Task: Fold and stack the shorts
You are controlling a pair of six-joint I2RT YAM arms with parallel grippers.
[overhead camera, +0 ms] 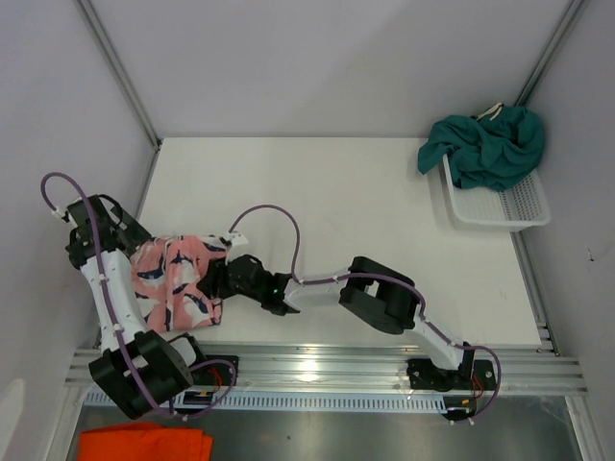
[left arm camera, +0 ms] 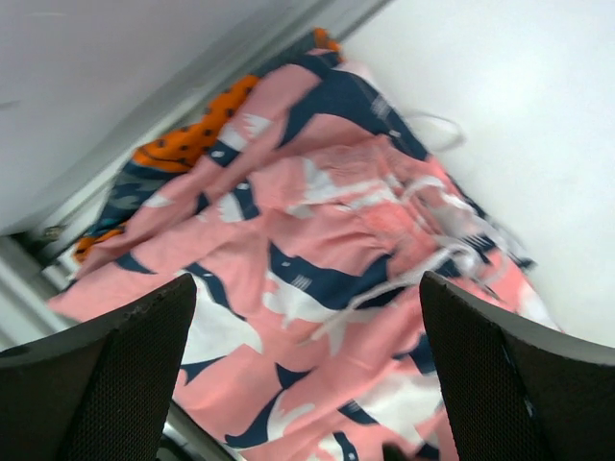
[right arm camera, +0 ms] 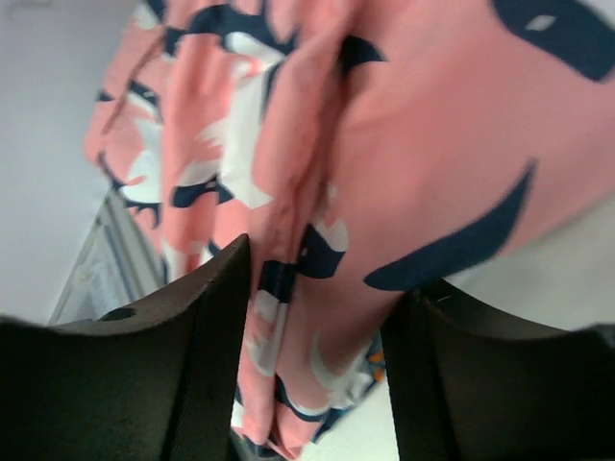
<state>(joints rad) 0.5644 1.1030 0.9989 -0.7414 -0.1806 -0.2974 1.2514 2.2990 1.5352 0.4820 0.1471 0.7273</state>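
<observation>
The pink shorts [overhead camera: 178, 283] with navy-white sharks lie bunched at the table's near left. They fill the left wrist view [left arm camera: 327, 279] and the right wrist view [right arm camera: 404, 144]. The blue/orange print shorts [left arm camera: 183, 144] peek out from under them. My left gripper [overhead camera: 137, 252] is at their left edge, and its wide-open jaws [left arm camera: 307, 384] hover over the pink cloth. My right gripper [overhead camera: 213, 279] is at their right edge, with its fingers [right arm camera: 312, 375] half open at a fold of the pink cloth. The teal shorts [overhead camera: 490, 144] lie heaped on the basket at the far right.
A white mesh basket [overhead camera: 504, 206] stands at the table's far right edge. A bright orange cloth [overhead camera: 144, 444] lies below the table's front rail. A metal rail [overhead camera: 317, 370] runs along the near edge.
</observation>
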